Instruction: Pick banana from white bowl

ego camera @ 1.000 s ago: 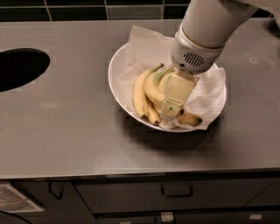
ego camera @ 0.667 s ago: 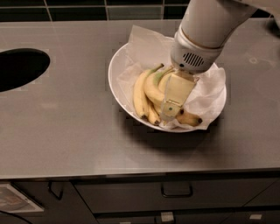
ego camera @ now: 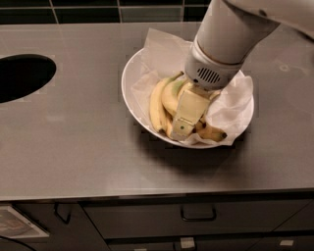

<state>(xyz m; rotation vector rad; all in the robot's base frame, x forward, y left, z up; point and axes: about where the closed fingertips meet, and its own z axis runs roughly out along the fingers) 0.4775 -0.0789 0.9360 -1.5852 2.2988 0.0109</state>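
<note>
The white bowl (ego camera: 128,83) stands on the steel counter, lined with crumpled white paper (ego camera: 228,105). Yellow bananas lie in it. The banana (ego camera: 170,94), plump with a greenish neck and stem, lies near the bowl's middle, partly under my gripper. A paler, straighter banana (ego camera: 156,109) lies to its left, and another yellow end with a dark tip (ego camera: 215,132) shows at the right. My gripper (ego camera: 181,128) reaches down into the bowl from the upper right, its cream end resting among the bananas. The arm's white wrist (ego camera: 216,59) hides part of the bowl's back right rim.
A dark round opening (ego camera: 19,76) is cut into the steel counter (ego camera: 73,147) at the far left. Dark tiles (ego camera: 98,10) run along the back. Below the counter's front edge are drawers with handles (ego camera: 198,213).
</note>
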